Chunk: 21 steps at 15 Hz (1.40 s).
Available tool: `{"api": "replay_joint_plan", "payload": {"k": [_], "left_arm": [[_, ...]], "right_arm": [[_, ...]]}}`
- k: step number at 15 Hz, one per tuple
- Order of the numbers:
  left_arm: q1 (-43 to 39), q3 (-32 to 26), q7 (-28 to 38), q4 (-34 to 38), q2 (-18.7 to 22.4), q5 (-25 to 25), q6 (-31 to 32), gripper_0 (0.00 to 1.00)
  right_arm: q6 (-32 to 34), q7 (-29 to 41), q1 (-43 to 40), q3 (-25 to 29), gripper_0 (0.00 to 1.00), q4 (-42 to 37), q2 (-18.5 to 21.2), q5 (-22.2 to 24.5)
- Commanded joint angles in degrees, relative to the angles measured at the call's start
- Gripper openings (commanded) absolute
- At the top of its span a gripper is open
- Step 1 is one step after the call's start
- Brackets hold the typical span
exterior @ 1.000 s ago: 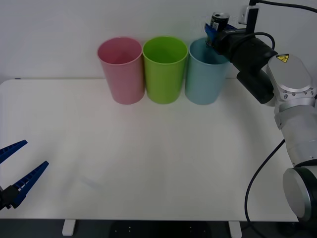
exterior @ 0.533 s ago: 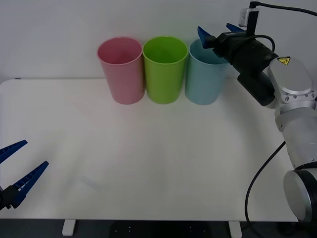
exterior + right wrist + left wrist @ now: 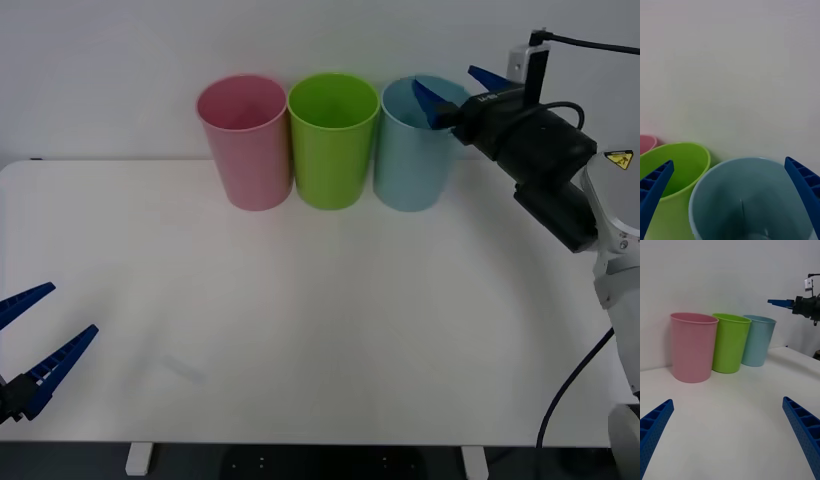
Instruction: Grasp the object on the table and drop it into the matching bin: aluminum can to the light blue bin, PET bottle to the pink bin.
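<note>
Pretty much done, I'd say. The right gripper (image 3: 458,88) hung over the light blue bin (image 3: 412,160) at the table's (image 3: 300,320) 1 o'clock, fingers spread and holding nothing. No can lay on the white top, so it was probably inside that bin. The right wrist view looked down into the bin, too murky to confirm a can. The left gripper (image 3: 35,345) sat parked at 8 o'clock, fingers apart. The pink bin (image 3: 245,150) was untouched.
</note>
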<state>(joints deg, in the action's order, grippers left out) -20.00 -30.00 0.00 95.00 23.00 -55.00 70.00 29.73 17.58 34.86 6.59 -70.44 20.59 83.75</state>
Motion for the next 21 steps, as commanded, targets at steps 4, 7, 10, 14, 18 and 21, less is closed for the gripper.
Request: {"api": "replay_joint_plan", "payload": {"k": [4,7,10,14,18,21], "left_arm": [[0.0,0.0,0.0,0.0,0.0,0.0,0.0,1.0],[0.0,0.0,0.0,0.0,0.0,0.0,0.0,1.0],[0.0,0.0,0.0,0.0,0.0,0.0,0.0,1.0],[0.0,0.0,0.0,0.0,0.0,0.0,0.0,1.0],[0.0,0.0,0.0,0.0,0.0,0.0,0.0,1.0],[0.0,0.0,0.0,0.0,0.0,0.0,0.0,1.0]], "right_arm": [[6.57,0.0,-10.95,0.0,1.0,-10.15,4.9,-5.0],[11.67,-1.32,-16.23,2.29,1.0,-12.97,6.57,-5.7],[20.28,-5.72,-20.8,7.03,1.0,-14.9,6.74,-5.7],[28.72,-14.95,-25.28,11.96,1.0,-14.9,6.83,-5.7],[34.17,-15.03,-31.08,14.42,1.0,-17.18,6.83,-6.14],[33.9,-14.33,-37.94,14.42,1.0,-22.63,6.83,-6.93]]}}
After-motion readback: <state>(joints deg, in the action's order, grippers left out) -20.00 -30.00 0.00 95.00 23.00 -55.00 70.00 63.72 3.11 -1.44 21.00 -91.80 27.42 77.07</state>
